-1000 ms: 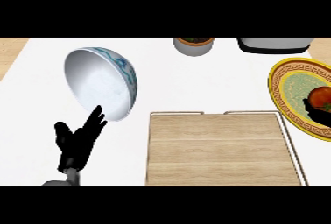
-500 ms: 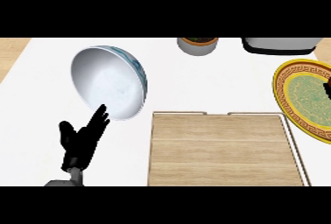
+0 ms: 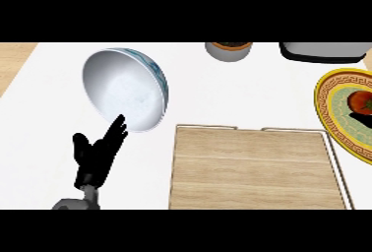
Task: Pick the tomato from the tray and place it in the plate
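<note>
The tomato (image 3: 359, 100) is seen at the right edge of the frame, lying on the yellow-rimmed plate (image 3: 328, 105); half a second ago the plate's visible part showed no tomato. A dark shape touches the tomato from below, at the frame's right edge; whether it belongs to the right hand cannot be told. The whole scene has shifted rightward in the frame since then. The left hand (image 3: 97, 152) is shown at lower left, as before: open, fingers straight and pointing up, holding nothing. Its fingertips overlap the lower rim of the white bowl (image 3: 125, 88), which lies at upper left. The wooden tray (image 3: 251, 167) fills the lower centre, just beside the plate. A grey pot (image 3: 228, 50) and a light grey appliance (image 3: 323, 51) are cut off at the top edge.
</note>
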`<state>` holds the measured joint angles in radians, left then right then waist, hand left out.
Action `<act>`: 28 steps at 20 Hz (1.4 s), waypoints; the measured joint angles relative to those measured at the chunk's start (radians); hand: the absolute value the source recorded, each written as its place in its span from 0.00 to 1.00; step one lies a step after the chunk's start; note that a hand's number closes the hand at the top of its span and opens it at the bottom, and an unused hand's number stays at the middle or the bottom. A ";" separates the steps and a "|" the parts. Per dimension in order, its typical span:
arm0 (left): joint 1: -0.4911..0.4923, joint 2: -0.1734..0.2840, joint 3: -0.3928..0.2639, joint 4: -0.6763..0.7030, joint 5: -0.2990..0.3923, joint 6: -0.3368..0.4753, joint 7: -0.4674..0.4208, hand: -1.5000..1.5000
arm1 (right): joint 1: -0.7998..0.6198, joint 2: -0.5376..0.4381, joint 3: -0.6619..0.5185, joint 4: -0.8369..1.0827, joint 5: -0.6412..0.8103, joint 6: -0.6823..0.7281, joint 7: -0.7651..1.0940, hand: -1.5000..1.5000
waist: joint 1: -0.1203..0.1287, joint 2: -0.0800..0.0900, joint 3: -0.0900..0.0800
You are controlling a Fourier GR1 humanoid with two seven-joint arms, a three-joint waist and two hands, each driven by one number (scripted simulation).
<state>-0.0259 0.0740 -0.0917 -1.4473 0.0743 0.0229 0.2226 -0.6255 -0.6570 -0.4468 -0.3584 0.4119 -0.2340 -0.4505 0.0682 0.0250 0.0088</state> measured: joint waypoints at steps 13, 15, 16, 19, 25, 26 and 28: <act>0.010 0.001 0.009 -0.010 0.003 0.005 0.014 0.50 | -0.048 -0.062 -0.211 0.128 -0.215 0.211 -0.220 0.00 | -0.018 -0.003 0.001; 0.016 0.001 0.013 -0.012 0.005 0.005 0.012 0.50 | -0.030 -0.093 -0.232 0.150 -0.238 0.278 -0.227 0.00 | -0.023 -0.005 0.000; 0.020 0.003 0.017 -0.014 0.009 0.003 0.010 0.50 | -0.017 -0.109 -0.239 0.159 -0.247 0.319 -0.233 0.00 | -0.025 -0.006 0.000; 0.010 0.008 0.028 -0.003 0.011 0.002 0.013 0.50 | 0.017 -0.148 -0.248 0.179 -0.264 0.448 -0.248 0.00 | -0.034 -0.008 -0.001; 0.026 0.001 0.022 -0.002 0.001 0.005 -0.006 0.50 | 0.117 -0.214 -0.232 0.183 -0.261 0.634 -0.298 0.00 | -0.043 -0.014 -0.001; 0.025 0.000 0.023 0.000 0.001 0.007 -0.007 0.50 | 0.136 -0.214 -0.227 0.180 -0.258 0.641 -0.306 0.00 | -0.045 -0.015 -0.001; 0.027 -0.004 0.023 -0.001 -0.004 0.011 -0.011 0.50 | 0.161 -0.212 -0.213 0.171 -0.248 0.637 -0.317 0.00 | -0.045 -0.016 -0.001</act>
<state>0.0013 0.0703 -0.0690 -1.4480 0.0706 0.0343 0.2116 -0.4647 -0.8694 -0.6596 -0.1877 0.1642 0.4034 -0.7675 0.0236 0.0095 0.0080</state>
